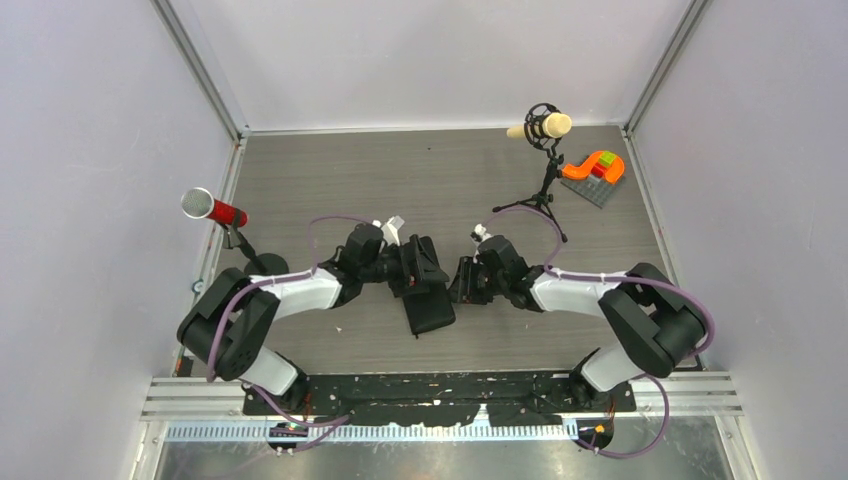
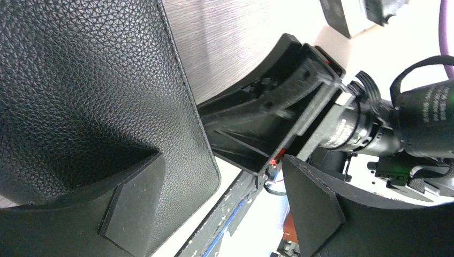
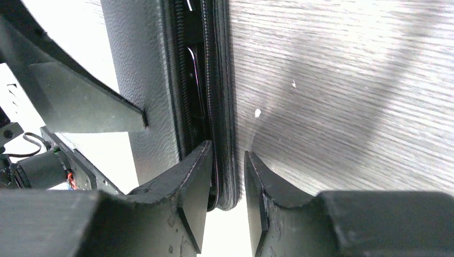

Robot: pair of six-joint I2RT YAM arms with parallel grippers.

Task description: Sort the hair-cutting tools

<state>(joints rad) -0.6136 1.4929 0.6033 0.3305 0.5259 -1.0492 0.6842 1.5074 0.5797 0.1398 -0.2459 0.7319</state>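
Both arms met over the black zippered case (image 1: 428, 300) at the table's middle. The right gripper (image 3: 227, 201) pinched its unzipped lower flap edge; the left gripper (image 2: 214, 214) stood wide against the leather cover. Scissors and combs stayed unseen, presumably inside. Next, I judged, the case needed spreading open.

No legible text anywhere. Faint white printing on the black camera lens barrel (image 2: 428, 115), seen in the left wrist view, too blurred to read.
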